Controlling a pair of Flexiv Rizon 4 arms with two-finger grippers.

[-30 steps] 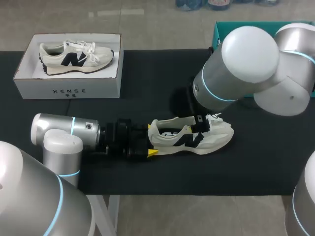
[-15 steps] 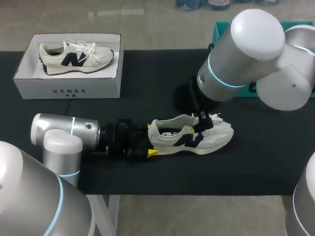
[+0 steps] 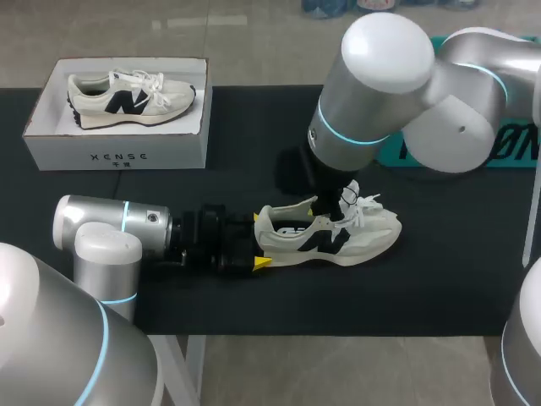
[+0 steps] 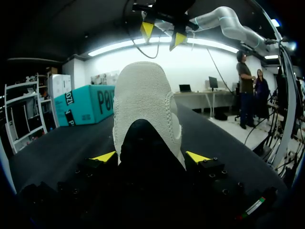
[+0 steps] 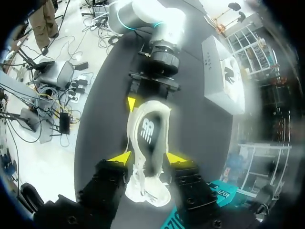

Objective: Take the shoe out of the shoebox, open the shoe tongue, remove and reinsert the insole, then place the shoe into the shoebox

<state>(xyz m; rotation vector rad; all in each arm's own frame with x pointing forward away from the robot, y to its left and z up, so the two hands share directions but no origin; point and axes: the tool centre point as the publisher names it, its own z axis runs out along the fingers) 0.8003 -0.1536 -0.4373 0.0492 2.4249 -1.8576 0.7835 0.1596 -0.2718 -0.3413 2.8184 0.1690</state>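
Head view finds the shoe (image 3: 338,241) standing on its sole on the bench (image 3: 254,135), well apart from the shoebox (image 3: 118,156), where a second shoe (image 3: 131,100) lies. My left pincer (image 3: 258,242) is clenched on the heel, I judge to steady it. My right pincer (image 3: 331,210) is closing at the laces and tongue, placed to work the tongue open.

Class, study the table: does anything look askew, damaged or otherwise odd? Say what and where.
Only the shoe lying on the table. Its laces lie loose and tangled over the forefoot and its mouth gapes wide, while the left gripper clamps its heel. Nothing looks spilled or damaged.
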